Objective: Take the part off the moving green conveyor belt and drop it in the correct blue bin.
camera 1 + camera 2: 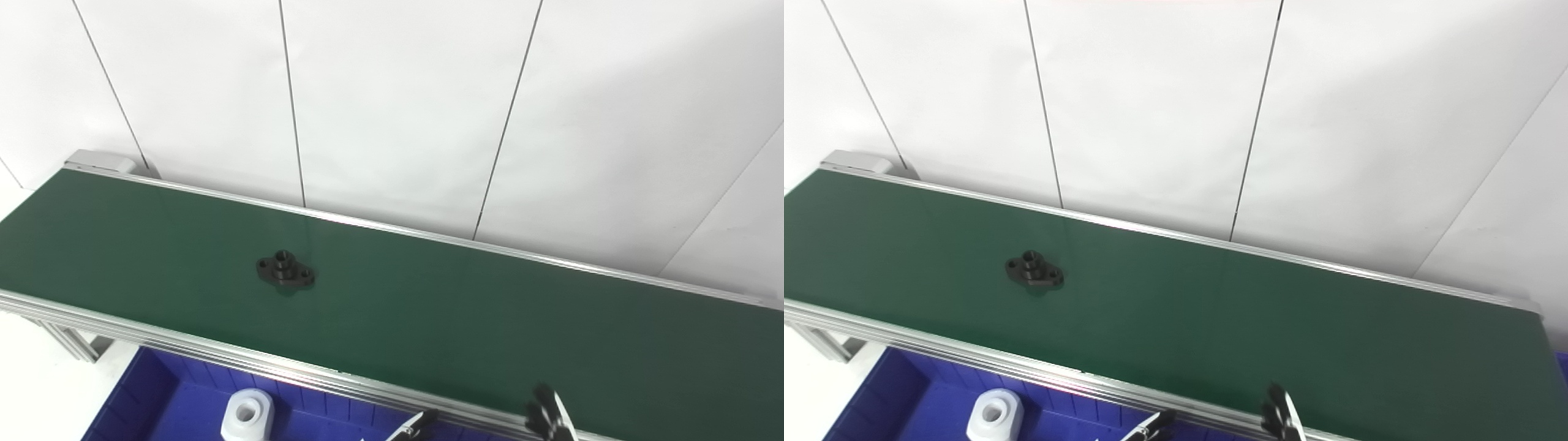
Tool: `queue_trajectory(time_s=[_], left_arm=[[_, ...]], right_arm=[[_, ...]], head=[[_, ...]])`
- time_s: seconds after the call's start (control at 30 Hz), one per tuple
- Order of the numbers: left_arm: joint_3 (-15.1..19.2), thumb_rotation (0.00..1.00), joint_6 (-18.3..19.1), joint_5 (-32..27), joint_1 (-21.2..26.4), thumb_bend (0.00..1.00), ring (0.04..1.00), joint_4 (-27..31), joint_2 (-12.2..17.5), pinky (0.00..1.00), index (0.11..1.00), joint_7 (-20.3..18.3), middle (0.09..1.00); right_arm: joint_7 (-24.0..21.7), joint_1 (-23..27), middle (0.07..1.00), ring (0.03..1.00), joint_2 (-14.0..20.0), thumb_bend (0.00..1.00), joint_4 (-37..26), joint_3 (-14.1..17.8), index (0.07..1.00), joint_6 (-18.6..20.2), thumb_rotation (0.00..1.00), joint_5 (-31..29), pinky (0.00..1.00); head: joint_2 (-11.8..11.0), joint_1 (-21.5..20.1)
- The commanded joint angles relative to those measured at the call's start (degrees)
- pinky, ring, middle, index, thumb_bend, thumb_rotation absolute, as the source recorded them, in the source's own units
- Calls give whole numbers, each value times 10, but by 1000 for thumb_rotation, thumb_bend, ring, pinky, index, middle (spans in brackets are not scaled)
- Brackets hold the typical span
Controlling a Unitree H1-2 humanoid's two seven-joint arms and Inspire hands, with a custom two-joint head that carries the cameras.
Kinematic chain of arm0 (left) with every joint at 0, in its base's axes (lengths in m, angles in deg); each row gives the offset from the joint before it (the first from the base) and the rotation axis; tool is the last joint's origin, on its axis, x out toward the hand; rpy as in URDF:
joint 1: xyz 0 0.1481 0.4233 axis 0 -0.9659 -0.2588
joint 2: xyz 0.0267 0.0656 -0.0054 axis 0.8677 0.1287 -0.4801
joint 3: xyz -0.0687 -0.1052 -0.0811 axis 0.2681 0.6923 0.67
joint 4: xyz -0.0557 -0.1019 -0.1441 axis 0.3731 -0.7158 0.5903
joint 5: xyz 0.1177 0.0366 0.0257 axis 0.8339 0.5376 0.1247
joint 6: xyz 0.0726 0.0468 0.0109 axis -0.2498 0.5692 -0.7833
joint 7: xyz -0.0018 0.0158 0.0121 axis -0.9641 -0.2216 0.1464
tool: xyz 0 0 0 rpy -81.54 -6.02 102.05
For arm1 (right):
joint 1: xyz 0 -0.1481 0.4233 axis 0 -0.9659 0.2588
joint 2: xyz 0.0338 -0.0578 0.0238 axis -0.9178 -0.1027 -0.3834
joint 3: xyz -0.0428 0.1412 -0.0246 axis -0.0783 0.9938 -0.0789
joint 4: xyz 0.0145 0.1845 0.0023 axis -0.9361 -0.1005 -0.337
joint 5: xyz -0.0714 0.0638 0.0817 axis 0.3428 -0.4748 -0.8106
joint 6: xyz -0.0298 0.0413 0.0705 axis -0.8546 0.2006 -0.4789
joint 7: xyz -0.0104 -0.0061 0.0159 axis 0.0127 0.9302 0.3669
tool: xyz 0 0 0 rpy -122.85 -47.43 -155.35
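A white panelled wall (398, 110) filled the far half of the scene. In front of it ran the green belt (490, 318), edged by a metal rail (184, 340) on its near side and slanting from far left to near right. Below the rail, at the near left, lay a blue bin (159, 398) holding a white block (247, 415) with a round hole in it.

The task's piece, a small black part (285, 271) with a raised hub and two holed lugs, lay flat on the belt, left of centre and roughly midway across it, touched by nothing.

At the near edge, only dark fingertips (547, 413) showed, near the rail and well apart from the part. The tips stood spread with nothing between them; which arm or arms they belonged to could not be told.

Risks, as judged: the belt moves, so a late or badly aimed reach could close on bare belt or knock the part askew. Its low, flat form offers little to pinch, inviting a slip. A wrong bin is also possible, since only one was in view.

No brand, label or writing could be read.
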Motion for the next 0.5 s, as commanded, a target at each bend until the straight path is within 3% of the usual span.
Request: queue_trajectory(time_s=[0.0, 0.07, 0.23, 0.33, 0.47], left_arm=[[-9, 824, -22, 10, 4, 1000, 934, 13, -15, 792, 956, 6, 975], [-10, 839, -21, 15, 6, 1000, 939, 14, -14, 796, 952, 9, 977], [-10, 833, -20, 13, 13, 1000, 949, 8, -14, 784, 956, 7, 989], [-10, 831, -23, 12, 18, 992, 951, 1, -15, 791, 959, 8, 989], [-11, 822, -23, 8, 22, 999, 964, -9, -18, 811, 963, 7, 996]], right_arm=[[-8, 32, 970, 922, -13, 917, -41, 3, 951, 27, 690, 20, 846], [-17, 65, 985, 951, -20, 971, -55, 4, 953, 61, 633, 30, 897], [-50, 161, 1000, 962, -27, 986, -71, 3, 982, 164, 617, 81, 899], [-78, 221, 942, 906, -22, 988, -67, -2, 985, 227, 655, 126, 819], [-108, 288, 910, 865, -20, 984, -43, -18, 967, 287, 606, 175, 734]], head=[[1, -4], [1, -6], [1, -15], [0, -19], [0, -16]])
